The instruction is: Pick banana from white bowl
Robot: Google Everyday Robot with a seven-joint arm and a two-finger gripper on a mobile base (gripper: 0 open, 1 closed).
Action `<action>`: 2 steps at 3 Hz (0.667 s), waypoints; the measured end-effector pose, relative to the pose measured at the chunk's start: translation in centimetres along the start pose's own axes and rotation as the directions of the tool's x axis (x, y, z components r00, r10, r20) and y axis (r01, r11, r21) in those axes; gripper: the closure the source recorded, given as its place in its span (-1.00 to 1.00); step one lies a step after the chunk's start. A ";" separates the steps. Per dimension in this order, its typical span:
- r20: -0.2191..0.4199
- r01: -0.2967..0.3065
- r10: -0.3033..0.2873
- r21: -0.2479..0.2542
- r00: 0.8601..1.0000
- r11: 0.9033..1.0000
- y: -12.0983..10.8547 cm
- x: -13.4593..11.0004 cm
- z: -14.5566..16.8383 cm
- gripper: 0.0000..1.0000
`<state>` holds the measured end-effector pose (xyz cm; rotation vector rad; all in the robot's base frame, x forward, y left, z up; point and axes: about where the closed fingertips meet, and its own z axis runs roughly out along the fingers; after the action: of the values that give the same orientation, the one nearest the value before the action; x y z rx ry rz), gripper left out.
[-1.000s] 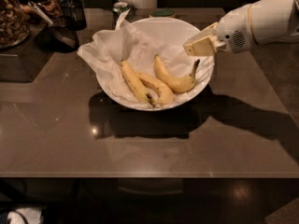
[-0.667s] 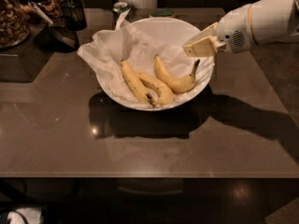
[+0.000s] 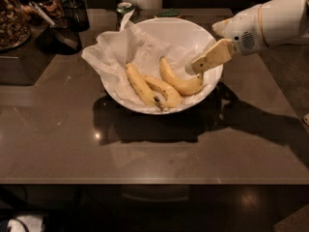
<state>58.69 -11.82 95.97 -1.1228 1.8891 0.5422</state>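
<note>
Here, jaws by curved banana (image 3: 179, 82), glossy bowl (image 3: 164, 24)

You have the gripper (image 3: 195, 67) over the bowl's (image 3: 189, 33) right rim, just above the banana's (image 3: 179, 82) raised end; two bananas (image 3: 145, 87) crowd its left, paper (image 3: 108, 57) heaps up the left wall, and free room lies above and along the bowl's bare back.
</note>
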 end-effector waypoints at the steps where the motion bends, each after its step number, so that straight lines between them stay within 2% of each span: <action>1: 0.000 0.000 0.000 0.000 1.000 1.000 0.0 0.0 0.0 -1.00; 2: 0.000 0.000 0.000 0.000 1.000 1.000 0.0 0.0 0.0 -0.65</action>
<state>58.69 -11.80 95.97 -1.1232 1.8890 0.5424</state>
